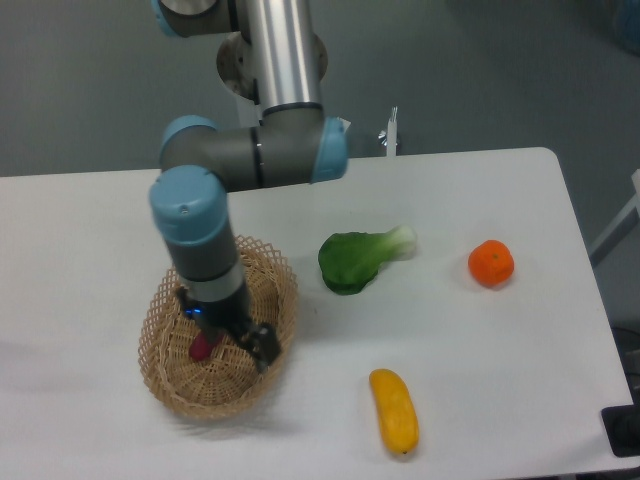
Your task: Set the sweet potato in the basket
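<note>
The sweet potato (200, 347), a small dark red lump, lies on the floor of the tan woven basket (163, 381) at the table's front left. Only part of it shows beside the arm's wrist. My gripper (260, 350) hangs over the right half of the basket, a little right of the sweet potato and apart from it. Its dark fingers stand open with nothing between them.
A green bok choy (358, 258) lies right of the basket. An orange fruit (491, 263) sits further right. A yellow elongated vegetable (394, 410) rests near the front edge. The arm's elbow and upright column stand behind the basket.
</note>
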`<action>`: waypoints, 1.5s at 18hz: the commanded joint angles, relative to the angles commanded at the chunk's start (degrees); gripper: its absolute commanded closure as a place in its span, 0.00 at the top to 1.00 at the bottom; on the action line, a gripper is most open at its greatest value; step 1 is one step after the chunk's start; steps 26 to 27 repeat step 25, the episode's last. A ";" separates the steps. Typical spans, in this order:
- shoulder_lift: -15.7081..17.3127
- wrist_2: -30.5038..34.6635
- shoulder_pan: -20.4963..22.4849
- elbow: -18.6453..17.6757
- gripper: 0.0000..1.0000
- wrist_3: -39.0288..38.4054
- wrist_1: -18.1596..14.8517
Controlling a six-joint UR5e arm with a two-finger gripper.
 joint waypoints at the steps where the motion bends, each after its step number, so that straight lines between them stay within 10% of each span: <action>1: 0.00 0.17 1.23 0.80 1.00 0.17 0.00; 10: 1.93 0.44 13.71 5.46 1.00 13.68 -0.70; 20: 5.98 0.00 26.11 6.43 1.00 44.79 -13.88; 27: 6.42 -0.53 27.79 6.08 1.00 50.27 -14.42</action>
